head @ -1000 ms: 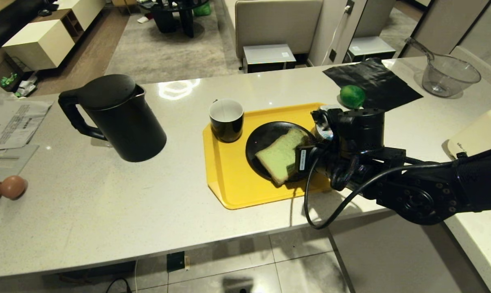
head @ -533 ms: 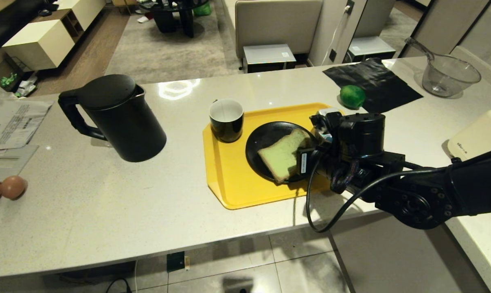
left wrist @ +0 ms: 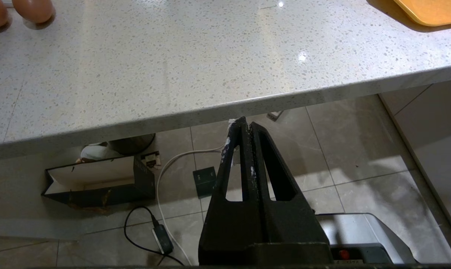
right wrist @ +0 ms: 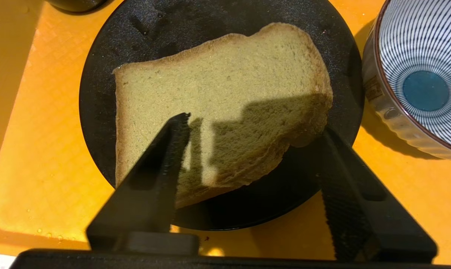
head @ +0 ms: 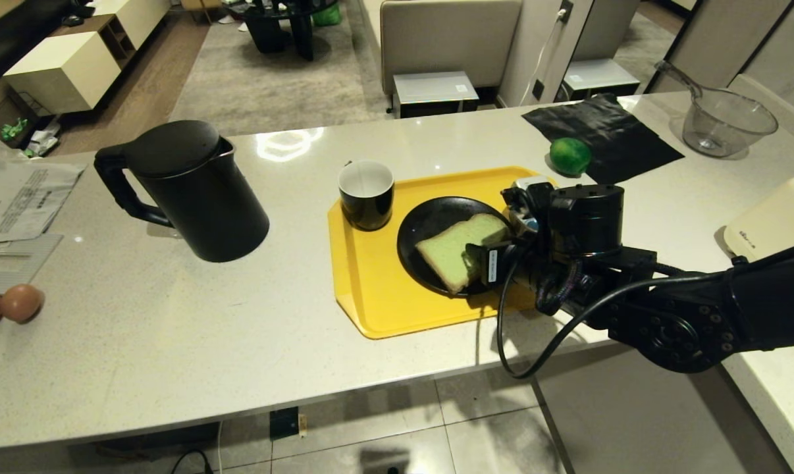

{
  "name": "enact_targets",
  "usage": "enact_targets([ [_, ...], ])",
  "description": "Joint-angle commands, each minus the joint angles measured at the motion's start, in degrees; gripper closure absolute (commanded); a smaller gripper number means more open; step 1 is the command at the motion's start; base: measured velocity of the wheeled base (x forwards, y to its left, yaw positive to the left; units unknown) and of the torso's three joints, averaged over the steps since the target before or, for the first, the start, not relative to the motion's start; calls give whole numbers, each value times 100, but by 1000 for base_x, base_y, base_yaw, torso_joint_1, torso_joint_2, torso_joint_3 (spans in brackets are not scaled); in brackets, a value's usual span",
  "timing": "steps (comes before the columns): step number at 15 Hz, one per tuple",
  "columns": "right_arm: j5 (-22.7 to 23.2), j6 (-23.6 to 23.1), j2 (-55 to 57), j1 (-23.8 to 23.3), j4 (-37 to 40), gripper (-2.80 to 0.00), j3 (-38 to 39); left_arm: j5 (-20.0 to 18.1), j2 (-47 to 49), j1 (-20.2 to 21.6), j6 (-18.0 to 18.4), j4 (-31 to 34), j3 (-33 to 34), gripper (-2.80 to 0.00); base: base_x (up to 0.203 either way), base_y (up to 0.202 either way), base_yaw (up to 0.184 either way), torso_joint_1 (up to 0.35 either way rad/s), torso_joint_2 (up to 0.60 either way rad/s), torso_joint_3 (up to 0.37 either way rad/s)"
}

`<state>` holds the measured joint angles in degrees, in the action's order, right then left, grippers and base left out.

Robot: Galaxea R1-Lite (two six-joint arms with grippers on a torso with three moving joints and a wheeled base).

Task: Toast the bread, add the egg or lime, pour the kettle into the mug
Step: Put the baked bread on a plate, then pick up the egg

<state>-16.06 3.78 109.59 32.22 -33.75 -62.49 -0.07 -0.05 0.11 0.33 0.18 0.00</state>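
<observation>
The bread lies on a black plate on the yellow tray. My right gripper stands open over the slice's near corner, one finger above the bread, the other by the plate's rim; nothing is gripped. The black mug stands at the tray's far left corner. The black kettle stands further left on the counter. The lime rests beyond the tray by a black mat. The eggs lie at the counter's far left. My left gripper hangs shut below the counter's front edge.
A blue-and-white striped bowl sits on the tray right of the plate. Two brown eggs lie at the counter's far left, near papers. A cream appliance and a clear glass jug stand at the right.
My right gripper has opened and let go of the bread. The slice, tilted before, has settled on the plate. The left arm has not moved.
</observation>
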Motion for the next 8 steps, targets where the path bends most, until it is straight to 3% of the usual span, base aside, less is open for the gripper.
enact_targets([
  [1,-106,-1,-30,4,-27,-280,0,-1,-1,-1,2,-1,0,0,0,0,0,0,0,0],
  [8,-301,-128,-541,-11,-6,-280,21,-1,-4,-2,2,-1,0,0,0,0,0,0,0,0],
])
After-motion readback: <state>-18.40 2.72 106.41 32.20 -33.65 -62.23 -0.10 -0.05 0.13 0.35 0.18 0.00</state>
